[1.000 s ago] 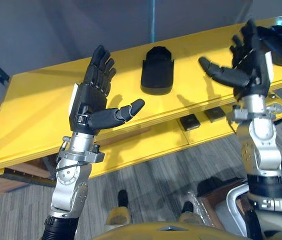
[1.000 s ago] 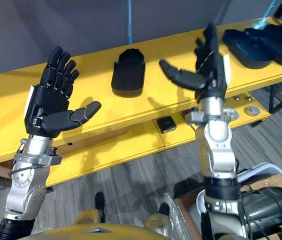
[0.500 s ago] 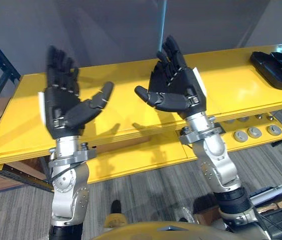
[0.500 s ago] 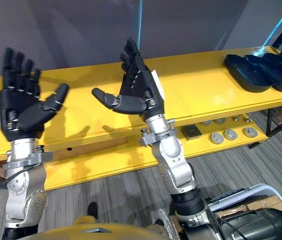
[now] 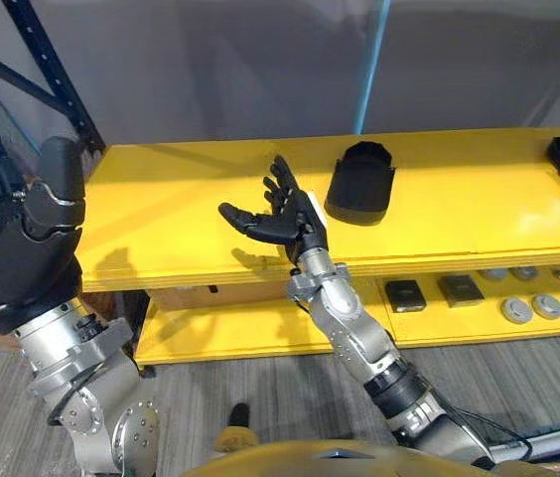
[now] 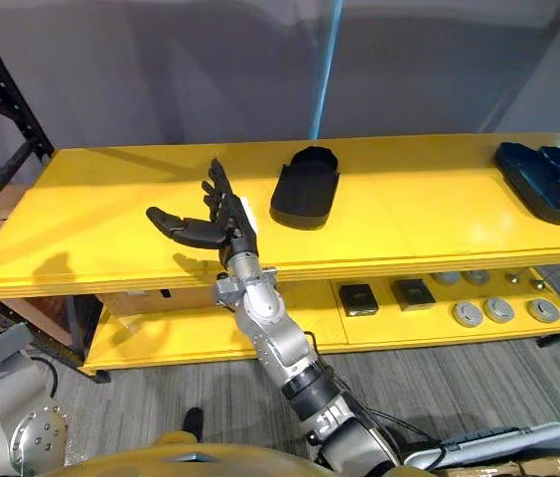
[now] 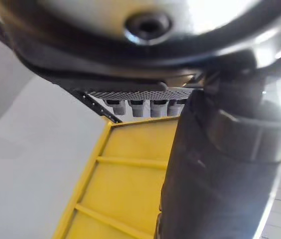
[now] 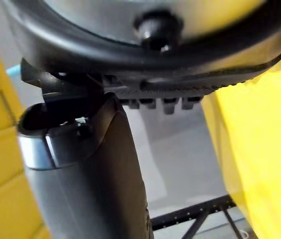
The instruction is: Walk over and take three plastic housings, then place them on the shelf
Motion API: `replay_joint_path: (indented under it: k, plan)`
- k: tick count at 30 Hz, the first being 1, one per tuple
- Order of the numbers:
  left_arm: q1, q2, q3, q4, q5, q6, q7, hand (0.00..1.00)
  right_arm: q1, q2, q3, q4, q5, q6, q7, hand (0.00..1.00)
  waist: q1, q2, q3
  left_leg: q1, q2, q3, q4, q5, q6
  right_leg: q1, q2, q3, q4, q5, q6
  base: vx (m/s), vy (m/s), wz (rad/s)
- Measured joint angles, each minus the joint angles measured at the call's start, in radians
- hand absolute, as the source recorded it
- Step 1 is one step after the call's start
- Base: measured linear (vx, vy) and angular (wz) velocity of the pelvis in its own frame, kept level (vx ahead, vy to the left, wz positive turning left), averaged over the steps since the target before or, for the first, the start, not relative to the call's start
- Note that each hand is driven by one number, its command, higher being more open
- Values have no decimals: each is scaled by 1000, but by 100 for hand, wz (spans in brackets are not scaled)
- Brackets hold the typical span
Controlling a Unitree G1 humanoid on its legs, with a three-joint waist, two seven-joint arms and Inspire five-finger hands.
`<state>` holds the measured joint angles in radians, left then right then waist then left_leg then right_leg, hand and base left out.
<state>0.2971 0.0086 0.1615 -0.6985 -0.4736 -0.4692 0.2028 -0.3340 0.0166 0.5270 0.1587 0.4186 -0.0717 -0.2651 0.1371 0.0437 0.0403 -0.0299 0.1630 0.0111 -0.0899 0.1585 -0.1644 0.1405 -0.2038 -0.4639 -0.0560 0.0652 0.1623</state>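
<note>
A single black plastic housing [image 5: 359,184] lies on the top of the yellow shelf [image 5: 459,224], and a stack of more housings [image 6: 548,189] sits at the shelf's far right. My right hand [image 5: 285,214] is open, fingers spread and thumb out, held over the shelf's front edge just left of the single housing and apart from it. Raised close to the camera at the far left, my left hand [image 5: 12,248] is open and holds nothing. The left wrist view looks past its thumb [image 7: 220,164] at the yellow shelf [image 7: 130,189].
The lower yellow shelf carries small black square parts [image 5: 404,295] and grey round discs [image 5: 516,308]. A dark rack upright [image 5: 47,70] rises at the left behind the shelf. Grey floor lies in front of the shelf.
The camera has shifted. My right hand has sunk lower and reached out to the shelf's edge. My left hand has swung to the far left, close to the camera. Both stay open.
</note>
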Motion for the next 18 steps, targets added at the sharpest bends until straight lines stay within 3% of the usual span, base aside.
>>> replay_joint_path:
  k: [6,9,13,18]
  plan:
    - [26,1,-61,33,8,70,-35,100,-49,72,20,143,-22,-2,-109,100,9,3,0,-19,-5,-19,0,5,-3,-5,-1,-20,0,-3,0,1,1,10]
    - [28,1,-129,74,8,108,-94,100,-81,96,-7,253,-100,-3,-220,100,27,10,4,-26,-9,-23,1,7,-5,-9,-4,-22,2,-3,0,6,2,3]
    - [29,1,-183,113,8,123,-121,100,-97,106,-59,269,-191,-4,-319,100,24,32,17,-31,-11,-19,3,8,-3,-19,-9,-18,5,-2,-2,5,2,-2]
    - [47,0,-212,121,8,123,-121,100,-102,106,-82,269,-260,-3,-359,100,21,45,24,-31,-11,-4,4,3,-5,-39,-16,1,26,-13,0,17,2,-10]
